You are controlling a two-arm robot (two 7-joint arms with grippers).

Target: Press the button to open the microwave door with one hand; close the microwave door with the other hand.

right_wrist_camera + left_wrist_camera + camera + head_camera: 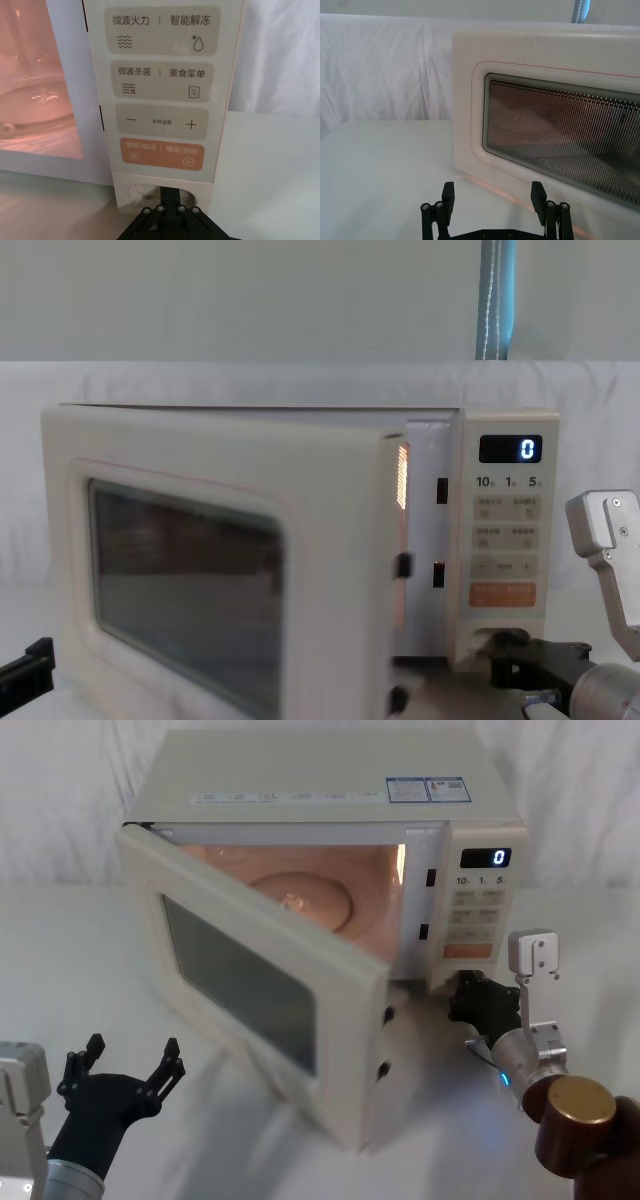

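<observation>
Door swung out toward the left, hinged on the left edge of the microwave, free latch edge nearest the robot and cavity lit inside; judged from that: opening done, closing still to come. Left gripper low and in front of the door's outer face, fingers spread wide and empty; in the left wrist view, window pane straight ahead of the fingertips, long axis of the door running away to one side, a clear gap between tips and panel. Right gripper right at the foot of the control panel, nose against the recess of the button, fingers apparently drawn together into one narrow tip, nothing pinched; orange key just above that tip. Relation that counts next: door ahead of the left gripper and on its own side, right gripper across beyond the free edge; left arm clearly the nearer for a push. Probably best pushed near the free edge, far from the hinge; right gripper likely clear of the swing, though hard to be sure.
</observation>
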